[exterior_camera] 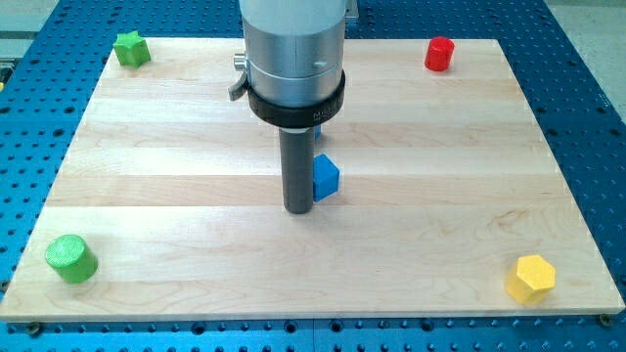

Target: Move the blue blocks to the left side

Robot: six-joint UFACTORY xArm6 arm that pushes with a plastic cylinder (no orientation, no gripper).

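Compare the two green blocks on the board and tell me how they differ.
The green star-shaped block sits at the view's top left corner of the board; the green cylinder sits near the view's bottom left corner. The star has jagged points, the cylinder a round, ribbed-looking body. The cylinder looks larger in the view, though it may just be nearer the camera. Both are green, on the view's left, and far from my tip.

my tip (298, 210) | just left of blue cube (326, 177) | middle of board (147, 147)

My tip (298, 209) touches the left side of the blue block (325, 177) mid-board.
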